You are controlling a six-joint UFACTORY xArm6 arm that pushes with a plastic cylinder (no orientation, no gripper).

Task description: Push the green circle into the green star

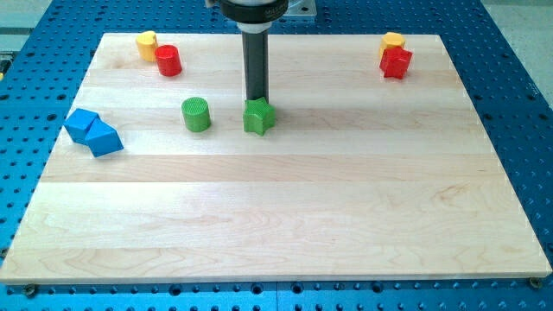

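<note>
The green circle (196, 114) stands on the wooden board left of centre, in the upper half. The green star (258, 117) stands a short way to its right, with a gap between them. My tip (256, 98) comes straight down from the view's top and ends just behind the green star's upper edge, touching or nearly touching it. The tip is to the right of the green circle and apart from it.
A yellow block (147, 42) and a red cylinder (168, 60) sit at the top left. A yellow block (393, 41) and a red star (396, 62) sit at the top right. Two blue blocks (82, 124) (104, 138) touch at the left edge.
</note>
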